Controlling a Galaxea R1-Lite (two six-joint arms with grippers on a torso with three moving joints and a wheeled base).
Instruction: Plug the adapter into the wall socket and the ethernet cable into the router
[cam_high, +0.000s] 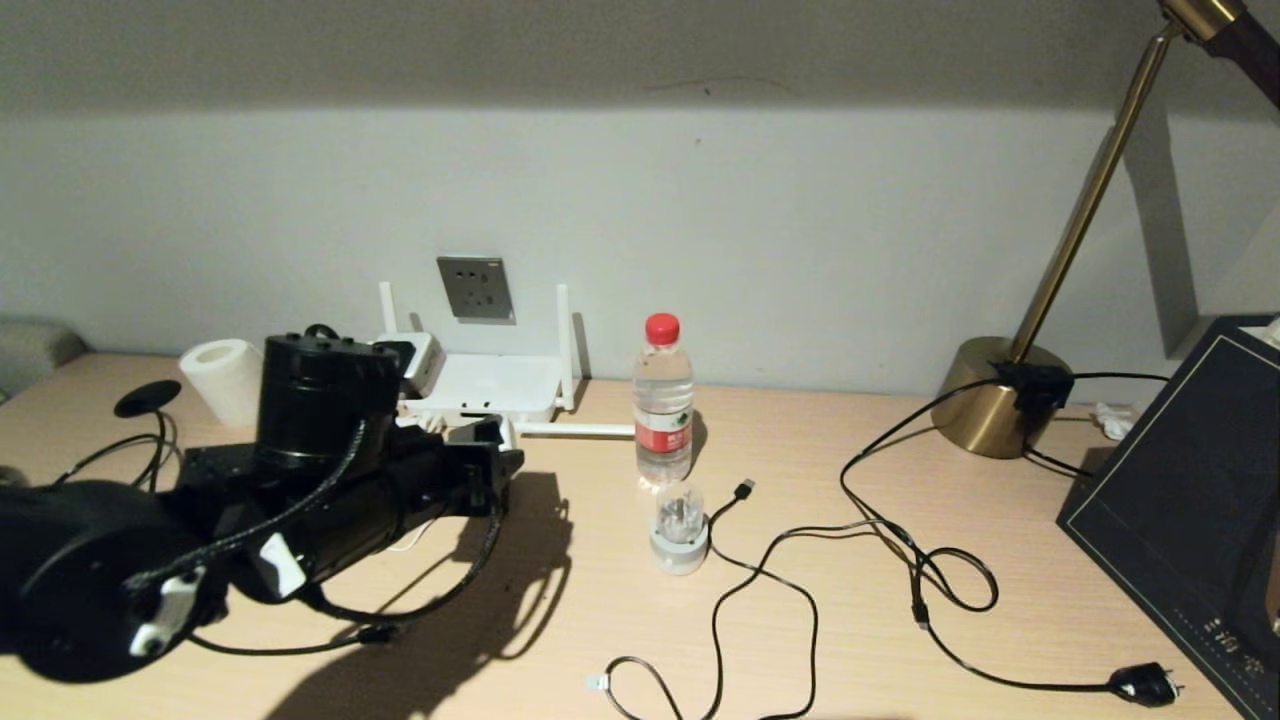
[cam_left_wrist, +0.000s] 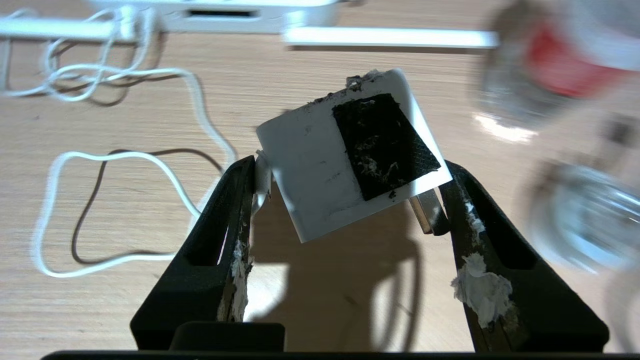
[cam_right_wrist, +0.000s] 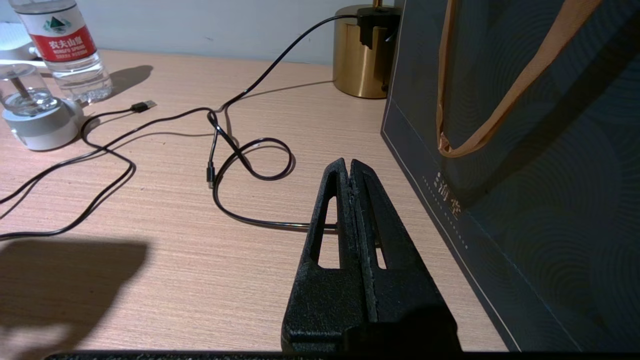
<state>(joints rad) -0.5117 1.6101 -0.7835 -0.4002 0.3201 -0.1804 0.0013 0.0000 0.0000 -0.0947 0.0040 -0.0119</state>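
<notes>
My left gripper (cam_left_wrist: 345, 182) is shut on the adapter (cam_left_wrist: 350, 155), a white cube with a black patch, held tilted above the table. Its thin white cord (cam_left_wrist: 125, 160) loops over the wood. In the head view the left gripper (cam_high: 412, 362) and the adapter (cam_high: 425, 362) sit just before the router (cam_high: 490, 385), under the grey wall socket (cam_high: 475, 288). The router's front edge (cam_left_wrist: 235, 15) shows a dark port. The ethernet cable's black disc (cam_high: 147, 397) lies far left. A clear-tipped black cable end (cam_high: 597, 682) lies near the front edge. My right gripper (cam_right_wrist: 348, 162) is shut and empty.
A water bottle (cam_high: 663, 400) and a round white-and-clear gadget (cam_high: 680, 530) stand right of the router. A USB-tipped cable (cam_high: 745, 488), a cord with a mains plug (cam_high: 1145, 685), a brass lamp base (cam_high: 990, 400) and a dark bag (cam_high: 1190, 500) fill the right side. A paper roll (cam_high: 225, 378) stands left.
</notes>
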